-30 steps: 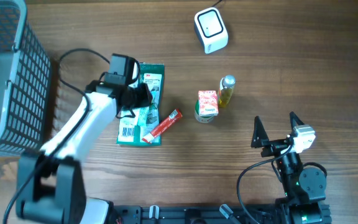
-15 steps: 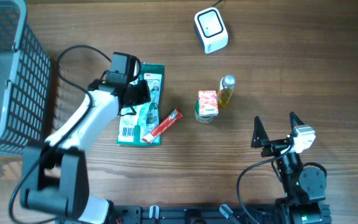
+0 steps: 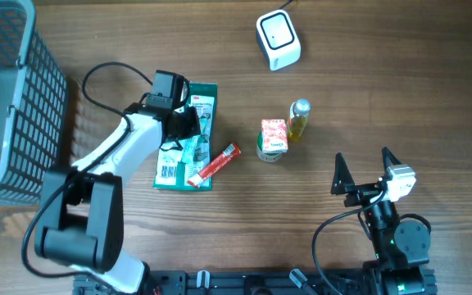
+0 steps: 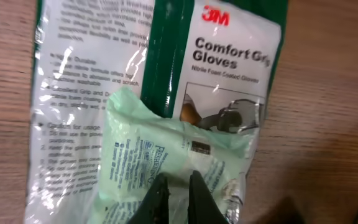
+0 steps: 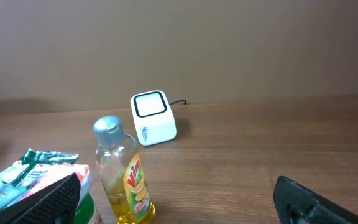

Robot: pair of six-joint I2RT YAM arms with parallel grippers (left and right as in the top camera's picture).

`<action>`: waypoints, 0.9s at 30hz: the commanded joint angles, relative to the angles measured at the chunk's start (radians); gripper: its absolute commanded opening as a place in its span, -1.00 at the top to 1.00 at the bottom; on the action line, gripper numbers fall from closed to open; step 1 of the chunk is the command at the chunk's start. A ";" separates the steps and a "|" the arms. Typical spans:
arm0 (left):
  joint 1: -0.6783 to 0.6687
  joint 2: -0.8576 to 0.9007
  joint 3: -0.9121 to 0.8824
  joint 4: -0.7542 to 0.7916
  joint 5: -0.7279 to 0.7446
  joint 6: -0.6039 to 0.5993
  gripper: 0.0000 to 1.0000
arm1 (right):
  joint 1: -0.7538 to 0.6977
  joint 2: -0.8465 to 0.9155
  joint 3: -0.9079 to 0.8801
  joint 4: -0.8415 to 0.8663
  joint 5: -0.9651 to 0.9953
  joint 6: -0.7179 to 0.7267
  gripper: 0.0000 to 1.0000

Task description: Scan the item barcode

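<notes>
left gripper (image 4: 178,182) is pinching the green packet (image 4: 160,146) lying on the glove pack (image 4: 235,56); right gripper (image 3: 362,161) is sitting wide open, near right.

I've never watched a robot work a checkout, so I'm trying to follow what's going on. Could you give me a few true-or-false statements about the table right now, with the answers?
1. The left gripper is closed on a pale green packet. True.
2. The right gripper is holding the bottle. False: it is open, empty and well apart from the bottle.
3. The scanner sits inside the basket. False: it stands on the table, far from the basket.
4. The red sachet lies partly on the glove packet. True.
</notes>
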 commanded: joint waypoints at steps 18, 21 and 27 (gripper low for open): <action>0.006 -0.160 -0.027 -0.261 -0.014 0.005 0.85 | -0.004 -0.004 -0.001 0.004 0.005 0.004 -0.99; 0.006 -0.111 -0.047 -0.243 -0.014 0.005 0.81 | -0.004 -0.004 -0.001 0.004 0.005 0.004 -0.99; 0.006 -0.022 -0.065 -0.199 -0.014 0.005 0.62 | -0.004 -0.004 -0.001 0.004 0.005 0.004 -1.00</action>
